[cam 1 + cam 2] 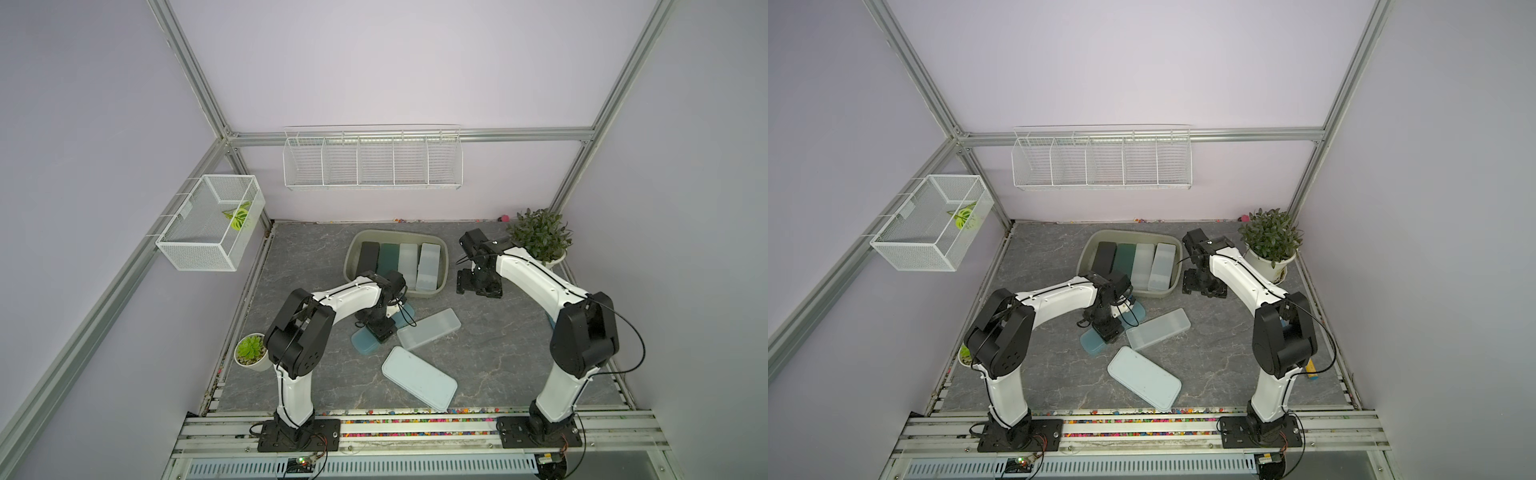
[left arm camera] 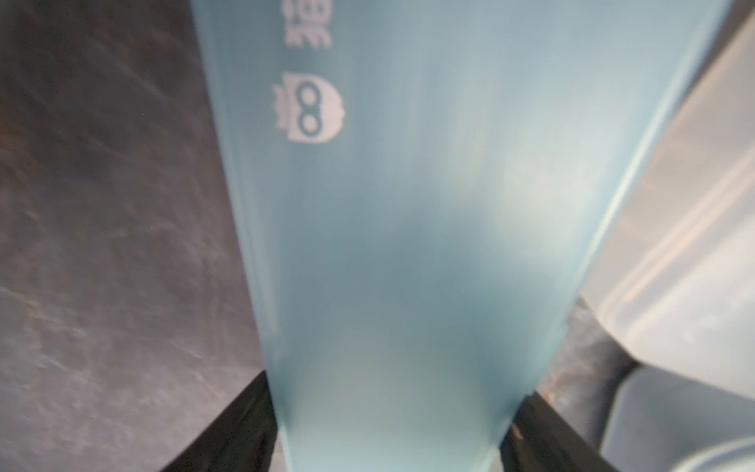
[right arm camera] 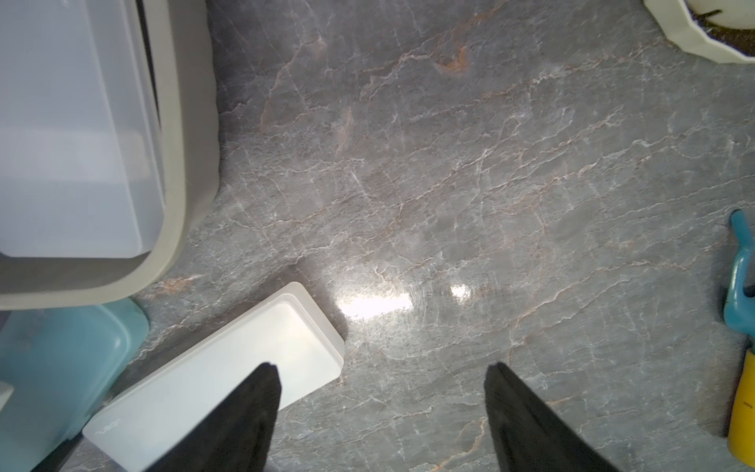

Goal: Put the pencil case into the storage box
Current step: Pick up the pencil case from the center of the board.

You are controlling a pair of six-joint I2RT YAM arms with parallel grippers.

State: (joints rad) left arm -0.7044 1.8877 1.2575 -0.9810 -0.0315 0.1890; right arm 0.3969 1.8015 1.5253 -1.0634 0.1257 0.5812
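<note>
Left pincer (image 1: 381, 332) straddles the blue case (image 1: 362, 344), flat on the desk (image 1: 498, 340) just beside the box (image 1: 351, 257), clamped or not I cannot tell: centre your fingers (image 2: 228, 433) on its long sides, close fully, then lift level; right pincer (image 3: 383, 365) hangs open.

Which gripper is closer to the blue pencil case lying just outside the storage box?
Left. The left gripper straddles the blue pencil case; the right gripper hangs apart, beside the storage box.

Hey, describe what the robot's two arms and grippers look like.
The left arm and right arm match: white rounded shells, black joints, black base plates, thin black cables alongside. The left gripper and right gripper are black, with tapering fingers.
</note>
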